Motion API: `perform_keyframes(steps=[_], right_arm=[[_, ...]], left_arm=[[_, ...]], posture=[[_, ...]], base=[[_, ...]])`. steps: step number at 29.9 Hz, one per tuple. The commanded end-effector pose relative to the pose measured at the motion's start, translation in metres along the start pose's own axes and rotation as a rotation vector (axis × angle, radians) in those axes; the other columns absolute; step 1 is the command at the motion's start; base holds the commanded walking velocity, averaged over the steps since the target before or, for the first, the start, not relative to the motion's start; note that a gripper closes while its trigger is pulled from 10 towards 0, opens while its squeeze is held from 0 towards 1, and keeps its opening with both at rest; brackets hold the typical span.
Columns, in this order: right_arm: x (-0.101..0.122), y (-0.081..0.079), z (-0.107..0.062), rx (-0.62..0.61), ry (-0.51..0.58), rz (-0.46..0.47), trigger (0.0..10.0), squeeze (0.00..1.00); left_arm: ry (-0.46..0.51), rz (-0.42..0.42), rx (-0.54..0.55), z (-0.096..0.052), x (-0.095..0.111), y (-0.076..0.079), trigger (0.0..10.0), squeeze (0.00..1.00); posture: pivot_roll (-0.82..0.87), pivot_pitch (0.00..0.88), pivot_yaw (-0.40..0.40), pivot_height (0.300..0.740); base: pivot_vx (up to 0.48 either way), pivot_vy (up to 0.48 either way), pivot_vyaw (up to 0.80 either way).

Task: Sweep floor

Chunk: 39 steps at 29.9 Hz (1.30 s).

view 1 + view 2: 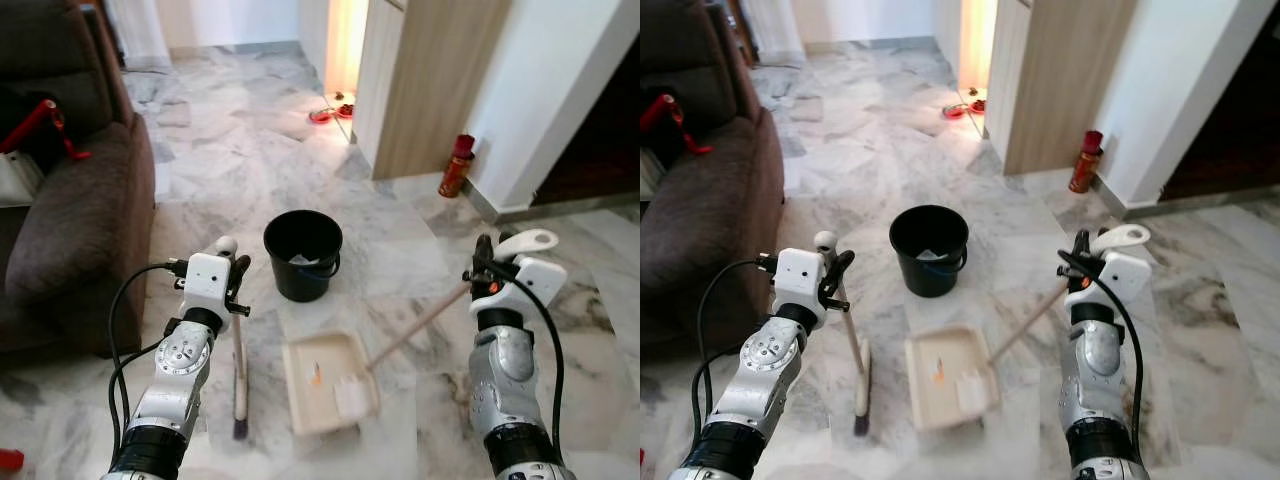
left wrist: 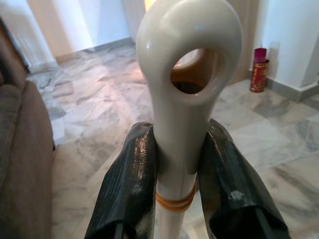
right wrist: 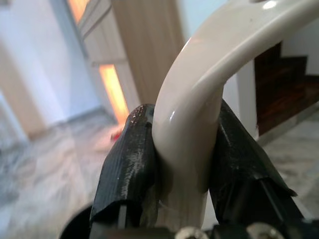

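Observation:
My left gripper [image 1: 236,268] is shut on the cream handle of a broom [image 1: 239,372], which stands nearly upright with its dark bristles on the marble floor. The handle's loop end [image 2: 188,64] sticks out between the black fingers [image 2: 127,191]. My right gripper [image 1: 484,258] is shut on the white curved handle [image 3: 199,114] of a long-handled cream dustpan [image 1: 325,380]. The pan is held just above the floor between my arms, with white scraps and a small orange bit inside. Its wooden shaft [image 1: 420,322] slants up to my right gripper.
A black bucket [image 1: 302,254] with white scraps inside stands just beyond the dustpan. A dark brown sofa [image 1: 70,200] runs along the left. A wooden cabinet [image 1: 430,80], a red can [image 1: 456,166] by the wall and red slippers [image 1: 328,113] lie farther ahead.

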State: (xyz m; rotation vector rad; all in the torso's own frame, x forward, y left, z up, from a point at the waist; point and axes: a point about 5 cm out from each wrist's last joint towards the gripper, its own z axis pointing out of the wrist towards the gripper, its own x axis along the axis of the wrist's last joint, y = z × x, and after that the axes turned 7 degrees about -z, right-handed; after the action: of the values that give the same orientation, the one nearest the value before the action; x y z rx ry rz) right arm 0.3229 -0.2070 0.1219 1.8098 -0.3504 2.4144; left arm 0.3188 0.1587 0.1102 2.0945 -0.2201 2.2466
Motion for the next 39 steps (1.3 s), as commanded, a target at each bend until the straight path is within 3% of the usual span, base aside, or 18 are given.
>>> perform_keyframes(steps=[1, 5, 14, 39], right_arm=[[0.034, -0.008, 0.017, 0.000, 0.144, 0.034, 10.0, 0.00], [0.060, -0.010, 0.026, -0.022, 0.237, 0.054, 10.0, 0.00], [0.091, -0.017, 0.032, -0.026, 0.327, 0.096, 10.0, 0.00], [0.099, -0.032, 0.029, 0.046, 0.333, 0.107, 10.0, 0.00]], left_arm=[[0.073, 0.025, -0.017, 0.002, 0.013, 0.002, 10.0, 0.00], [0.075, 0.031, -0.018, 0.003, 0.014, 0.002, 10.0, 0.00], [0.051, 0.063, -0.032, 0.003, 0.010, 0.004, 10.0, 0.00], [0.072, 0.066, 0.017, 0.001, 0.011, -0.002, 10.0, 0.00]], posture=[[0.00, 0.013, -0.003, 0.740], [0.00, 0.009, -0.002, 0.740], [0.00, 0.008, -0.003, 0.740], [0.01, 0.007, -0.009, 0.740]], base=[[0.000, 0.000, 0.00], [0.000, 0.000, 0.00], [0.000, 0.000, 0.00], [0.353, 0.000, 0.03]])
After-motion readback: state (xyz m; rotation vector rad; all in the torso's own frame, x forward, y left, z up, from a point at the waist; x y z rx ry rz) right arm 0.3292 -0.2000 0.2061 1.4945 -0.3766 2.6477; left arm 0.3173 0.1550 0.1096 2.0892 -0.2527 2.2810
